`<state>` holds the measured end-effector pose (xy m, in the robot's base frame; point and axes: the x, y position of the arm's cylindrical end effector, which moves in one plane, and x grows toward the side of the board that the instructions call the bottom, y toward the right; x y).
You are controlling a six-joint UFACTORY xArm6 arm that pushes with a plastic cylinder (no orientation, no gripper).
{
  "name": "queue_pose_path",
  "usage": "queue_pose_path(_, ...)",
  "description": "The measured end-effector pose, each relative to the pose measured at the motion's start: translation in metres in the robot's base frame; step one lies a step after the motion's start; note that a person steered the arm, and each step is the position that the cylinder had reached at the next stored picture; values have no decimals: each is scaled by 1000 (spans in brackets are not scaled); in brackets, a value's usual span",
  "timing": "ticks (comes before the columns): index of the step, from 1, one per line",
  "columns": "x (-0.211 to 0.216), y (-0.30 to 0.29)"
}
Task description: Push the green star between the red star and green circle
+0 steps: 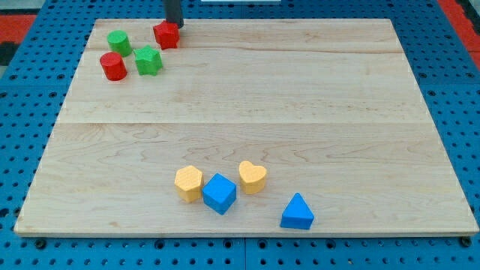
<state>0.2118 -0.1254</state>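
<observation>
The green star [148,61] lies near the view's top left, below and between the green circle [118,41] on its upper left and the red star [166,34] on its upper right. A red circle [113,67] sits just left of the green star. My tip [174,25] stands at the top edge of the view, touching or nearly touching the red star's upper right side, well above and right of the green star.
A wooden board [300,112] rests on a blue pegboard. Near the view's bottom lie a yellow hexagon [188,183], a blue cube [219,193], a yellow heart [253,176] and a blue triangle [298,212].
</observation>
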Motion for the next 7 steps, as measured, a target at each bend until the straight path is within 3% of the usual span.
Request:
queue_pose_path(1,30,-4)
queue_pose_path(2,55,43)
queue_pose_path(3,118,94)
queue_pose_path(4,179,65)
queue_pose_path(5,179,-55)
queue_pose_path(7,124,-84)
